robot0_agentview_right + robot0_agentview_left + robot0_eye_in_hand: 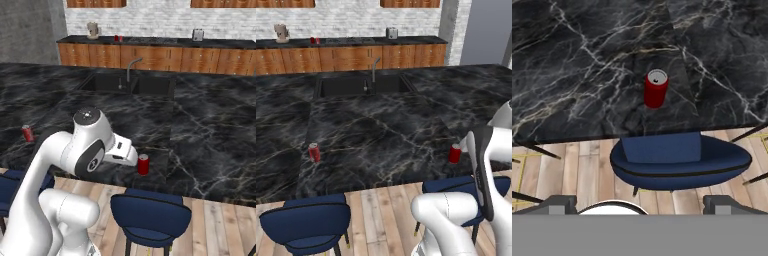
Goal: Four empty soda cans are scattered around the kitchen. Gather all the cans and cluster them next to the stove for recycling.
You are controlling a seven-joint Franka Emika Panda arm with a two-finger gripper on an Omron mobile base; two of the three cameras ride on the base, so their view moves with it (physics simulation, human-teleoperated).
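A red can (655, 89) is standing upright near the front edge of the black marble tabletop (572, 70), its silvery top facing up. In the left base view this can (455, 153) is sitting just beside the white arm, and in the right base view it (143, 164) is showing just past the arm's wrist. A blue stool (679, 160) is sitting below that edge on the wood floor (587, 170), directly under the can as the hand view shows it.

The end effector (640, 202) is hanging released, its two dark tips (559, 204) standing wide apart at the bottom of the hand view, well short of the can and holding nothing.

A second can (314, 152) is standing upright further left along the same tabletop, also near the front edge; the right base view is showing it (27, 133) at the far left. A second stool (306, 222) is sitting below it.

Further back, a sink (363, 85) with a faucet (375, 67) is set into the tabletop. On the far counter, small red cans (314, 40) are standing beside a beige machine (281, 33).
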